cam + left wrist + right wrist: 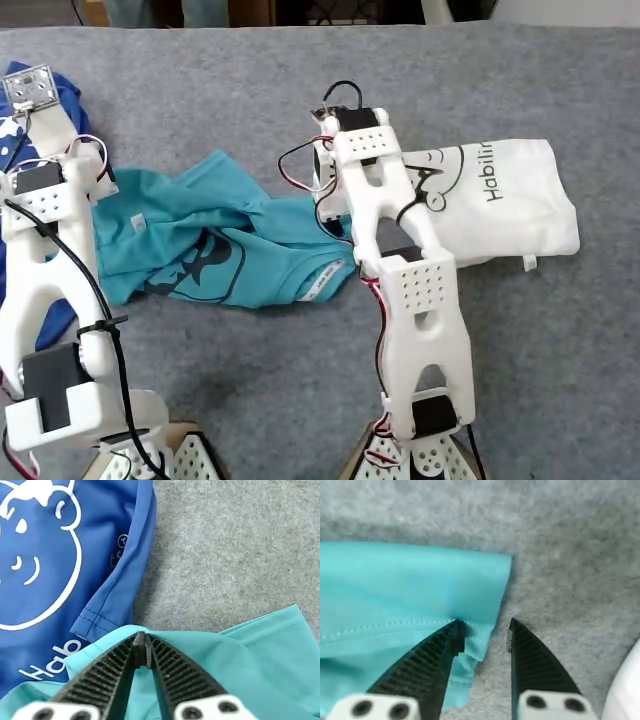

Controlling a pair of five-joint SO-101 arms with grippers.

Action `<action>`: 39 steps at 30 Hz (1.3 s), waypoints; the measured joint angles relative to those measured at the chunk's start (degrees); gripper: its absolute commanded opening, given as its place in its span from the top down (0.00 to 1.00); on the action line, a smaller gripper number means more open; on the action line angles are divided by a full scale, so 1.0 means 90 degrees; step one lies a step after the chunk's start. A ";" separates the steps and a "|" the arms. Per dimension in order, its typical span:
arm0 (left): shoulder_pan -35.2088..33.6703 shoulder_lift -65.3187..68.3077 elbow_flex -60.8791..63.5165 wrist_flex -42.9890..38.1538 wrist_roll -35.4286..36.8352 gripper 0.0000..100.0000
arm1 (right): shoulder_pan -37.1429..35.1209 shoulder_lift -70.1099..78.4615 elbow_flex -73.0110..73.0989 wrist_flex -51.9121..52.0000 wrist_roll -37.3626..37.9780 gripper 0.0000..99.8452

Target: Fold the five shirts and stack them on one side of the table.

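A crumpled teal shirt (210,245) lies mid-table between the arms. My left gripper (142,647) is shut on the teal shirt's (250,655) edge, at the cloth's left end beside the blue shirt (50,555). The blue shirt (55,100), with a white cartoon print, lies at the far left, partly under the left arm. My right gripper (485,630) is open at the teal shirt's (395,590) right corner, one finger on the cloth and the other over the grey mat. A folded white shirt (500,200) lies at the right, partly hidden by the right arm.
Grey felt (200,80) covers the table. Both arm bases (420,450) stand at the near edge. The white shirt's edge (625,690) is close beside the right gripper. Bare mat stretches along the far side and in front of the teal shirt.
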 measured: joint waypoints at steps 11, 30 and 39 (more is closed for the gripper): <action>0.0000 0.0000 0.0000 0.0000 0.0000 0.97 | -0.0010 0.0010 0.0000 0.0010 0.0000 0.94; 0.0000 0.0000 0.0000 0.0000 0.0000 0.97 | -0.0010 0.0010 -0.1260 0.0547 0.0000 0.98; 0.0000 -0.0117 -0.0449 0.1465 0.0000 0.97 | 0.0000 -0.0567 -0.1553 0.0567 0.0000 0.99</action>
